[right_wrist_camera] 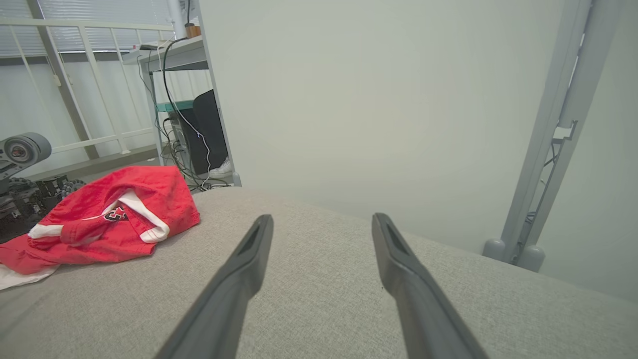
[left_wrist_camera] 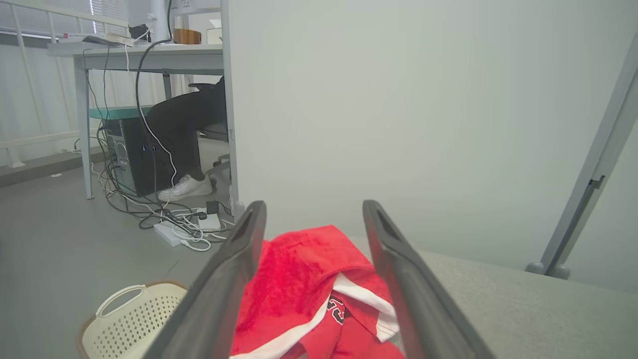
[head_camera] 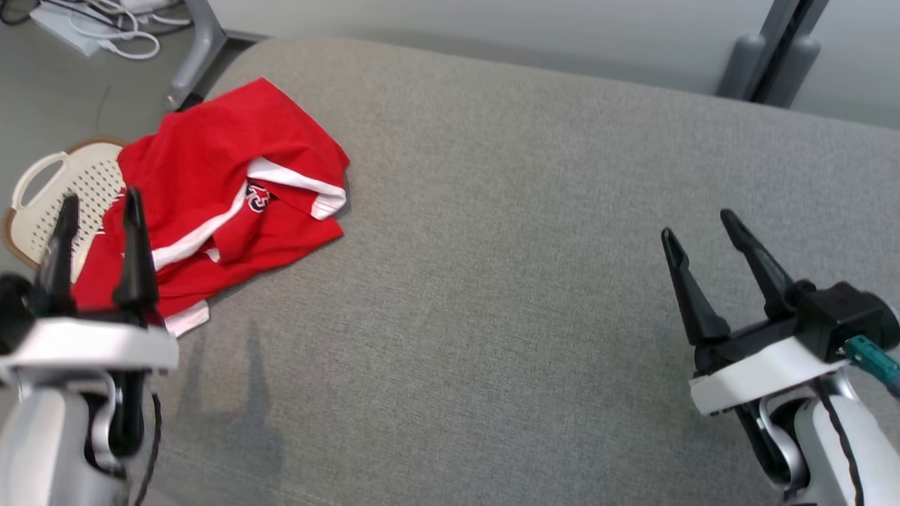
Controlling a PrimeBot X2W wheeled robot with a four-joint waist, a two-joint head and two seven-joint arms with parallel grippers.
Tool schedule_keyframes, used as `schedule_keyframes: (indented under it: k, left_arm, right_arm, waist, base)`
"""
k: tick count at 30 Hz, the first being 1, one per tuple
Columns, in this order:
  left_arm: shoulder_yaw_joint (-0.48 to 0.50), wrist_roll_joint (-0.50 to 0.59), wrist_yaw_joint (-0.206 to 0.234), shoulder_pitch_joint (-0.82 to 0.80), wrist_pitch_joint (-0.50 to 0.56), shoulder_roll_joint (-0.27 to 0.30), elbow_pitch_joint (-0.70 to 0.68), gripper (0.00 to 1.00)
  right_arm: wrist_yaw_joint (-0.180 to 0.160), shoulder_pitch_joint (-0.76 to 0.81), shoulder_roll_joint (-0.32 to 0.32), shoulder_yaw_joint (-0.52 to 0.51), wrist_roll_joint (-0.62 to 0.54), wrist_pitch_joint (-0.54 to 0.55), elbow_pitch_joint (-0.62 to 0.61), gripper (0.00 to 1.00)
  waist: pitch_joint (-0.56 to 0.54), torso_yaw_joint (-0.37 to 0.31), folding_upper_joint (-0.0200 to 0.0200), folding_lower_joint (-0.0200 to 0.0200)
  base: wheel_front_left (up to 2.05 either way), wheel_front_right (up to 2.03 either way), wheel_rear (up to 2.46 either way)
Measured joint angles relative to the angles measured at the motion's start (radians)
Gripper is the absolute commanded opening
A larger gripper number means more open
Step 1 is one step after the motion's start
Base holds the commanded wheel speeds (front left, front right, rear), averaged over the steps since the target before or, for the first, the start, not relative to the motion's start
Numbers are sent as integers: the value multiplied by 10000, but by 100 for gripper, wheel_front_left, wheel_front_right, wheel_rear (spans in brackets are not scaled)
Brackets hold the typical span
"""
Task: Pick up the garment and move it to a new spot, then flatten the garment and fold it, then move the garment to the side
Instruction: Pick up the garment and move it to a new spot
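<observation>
Head view: the red garment (head_camera: 232, 176) lies bunched at the upper left of the frame, on the left edge of the grey padded surface (head_camera: 548, 232). Its left part overlaps the cream basket (head_camera: 42, 204) on the floor.
Left gripper (head_camera: 101, 198): at the lower left of the frame, with fingers spread and nothing between them. It is near the garment's near hem, probably because this is the closer arm for the pick.
Left wrist view: the garment sits low in the frame, between the two fingers, which suggests the gripper is lined up for a reach. I cannot tell whether they touch.
Right gripper (head_camera: 697, 225): at the lower right, with fingers apart and empty, over bare grey fabric and well apart from the garment. It is likely keeping the middle free.
Stage: judged to be the very start, since the garment is crumpled and not yet lifted.
</observation>
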Motion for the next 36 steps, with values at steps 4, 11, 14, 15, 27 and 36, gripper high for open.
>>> schedule_keyframes:
  k: [4, 11, 14, 15, 27, 36]
  left_arm:
    - [-81, -213, -297, -1244, 295, 98, 380, 100]
    - [-345, -686, -922, -3325, 1116, 251, 2550, 100]
    - [-399, -968, -1174, -3911, 1390, 255, 3929, 100]
    - [-456, -1055, -1248, -4057, 1490, 259, 4334, 100]
    - [-945, -1588, -1561, -5565, 1586, 387, 7394, 8]
    - [-1321, -1845, -1592, -5835, 587, 596, 7586, 0]
  right_arm:
    - [0, -360, -136, 86, -109, 240, -320, 100]
    - [0, -789, -288, 151, -313, 523, -736, 100]
    - [0, -919, -301, 211, -337, 537, -794, 100]
    - [0, -948, -299, 219, -337, 537, -800, 100]
    - [0, -1164, -347, 253, -389, 570, -884, 100]
    - [0, -1183, -328, 318, -345, 487, -782, 100]
  waist:
    - [547, -150, 0, 0]
    - [1665, -548, 0, 0]
    - [2074, -745, 0, -1]
    - [2180, -810, 0, 0]
    - [2796, -1020, -1, 0]
    - [2624, -1004, 0, 0]
  base:
    - [0, 0, 0]
    - [0, 0, 0]
    - [0, 0, 0]
    - [0, 0, 0]
    - [0, 0, 0]
    - [0, 0, 0]
